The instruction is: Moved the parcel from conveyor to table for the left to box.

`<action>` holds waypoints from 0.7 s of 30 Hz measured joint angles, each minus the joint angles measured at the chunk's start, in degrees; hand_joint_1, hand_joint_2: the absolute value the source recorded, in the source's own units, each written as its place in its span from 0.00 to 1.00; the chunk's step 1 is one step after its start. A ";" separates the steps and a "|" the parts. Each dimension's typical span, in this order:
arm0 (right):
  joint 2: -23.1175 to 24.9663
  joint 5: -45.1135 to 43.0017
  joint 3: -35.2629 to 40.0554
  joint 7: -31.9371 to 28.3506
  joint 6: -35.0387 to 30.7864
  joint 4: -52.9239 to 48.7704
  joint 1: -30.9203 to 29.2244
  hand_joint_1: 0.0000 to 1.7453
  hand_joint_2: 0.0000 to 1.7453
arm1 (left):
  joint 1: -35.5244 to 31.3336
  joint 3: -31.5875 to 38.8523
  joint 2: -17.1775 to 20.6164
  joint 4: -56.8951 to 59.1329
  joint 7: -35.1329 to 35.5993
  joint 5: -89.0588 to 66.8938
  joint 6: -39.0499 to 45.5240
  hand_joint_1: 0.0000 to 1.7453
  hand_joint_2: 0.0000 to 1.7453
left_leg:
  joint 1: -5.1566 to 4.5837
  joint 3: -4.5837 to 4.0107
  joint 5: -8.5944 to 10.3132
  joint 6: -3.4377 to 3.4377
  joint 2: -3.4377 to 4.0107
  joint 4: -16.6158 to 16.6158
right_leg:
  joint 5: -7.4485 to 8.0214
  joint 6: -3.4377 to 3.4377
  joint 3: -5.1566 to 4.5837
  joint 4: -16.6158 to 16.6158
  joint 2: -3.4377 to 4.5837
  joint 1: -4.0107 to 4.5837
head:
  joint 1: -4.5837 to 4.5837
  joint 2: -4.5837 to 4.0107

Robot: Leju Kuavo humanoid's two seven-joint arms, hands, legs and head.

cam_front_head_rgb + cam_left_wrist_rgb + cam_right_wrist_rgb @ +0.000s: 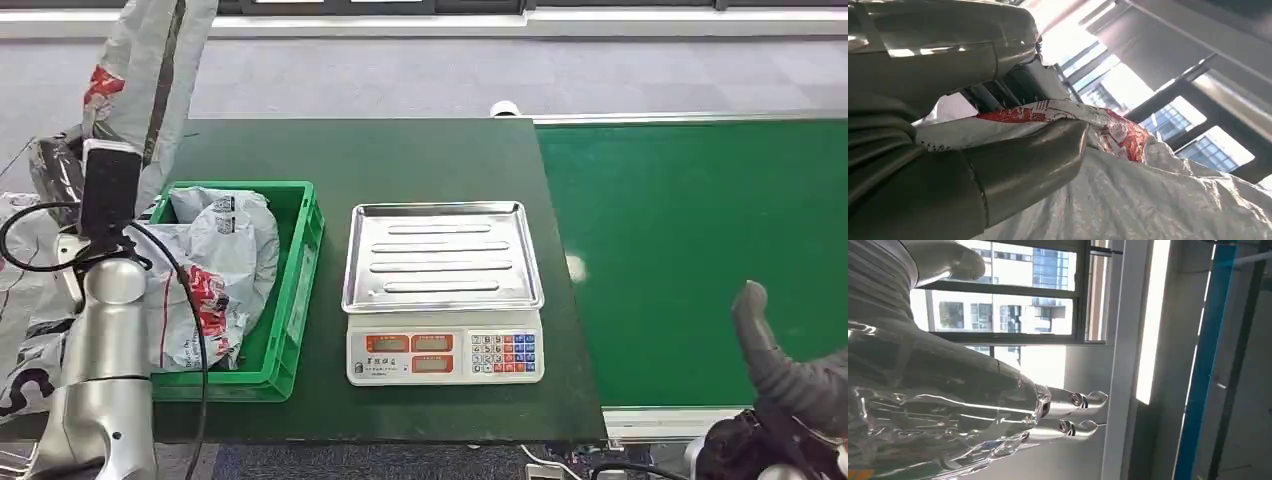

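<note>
Green-topped table (400, 160), scale (444, 290), crate (290, 300)

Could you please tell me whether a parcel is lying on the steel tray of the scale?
No, the ribbed steel tray of the white scale is bare.

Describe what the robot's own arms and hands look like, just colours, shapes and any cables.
The left arm is a smooth silver tube in rounded segments, with a black box-shaped block above it and thin black cables looping alongside. The left hand has a grey ribbed cover and a thick glossy grey thumb. The right hand looks dark grey and ribbed, with a rounded thumb; close up, its fingers end in shiny silver tips.
</note>
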 measured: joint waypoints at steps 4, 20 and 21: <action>0.17 0.92 -0.02 0.02 -0.98 -0.24 0.02 0.00 1.00 | -3.76 0.00 1.07 -1.95 2.92 -2.03 -2.53 1.00 1.00 | 0.02 0.00 0.03 -0.02 0.00 0.02 | 0.03 -0.01 -0.01 0.00 0.00 0.03 | -0.02 0.02; 0.31 2.32 -0.13 0.00 -2.73 -2.38 2.09 0.00 1.00 | -6.71 -5.38 1.03 1.62 3.03 -6.08 -6.99 1.00 1.00 | -0.03 0.06 0.02 -0.02 0.02 0.01 | 0.03 -0.03 0.04 -0.01 0.02 -0.02 | 0.00 0.00; 0.31 2.78 -0.02 0.00 -3.50 -2.38 2.09 0.00 1.00 | -5.79 -6.50 0.55 3.32 2.77 -6.58 -5.92 1.00 1.00 | -0.02 0.06 0.02 -0.02 0.02 0.01 | 0.03 -0.03 0.05 -0.01 0.02 -0.01 | 0.00 0.02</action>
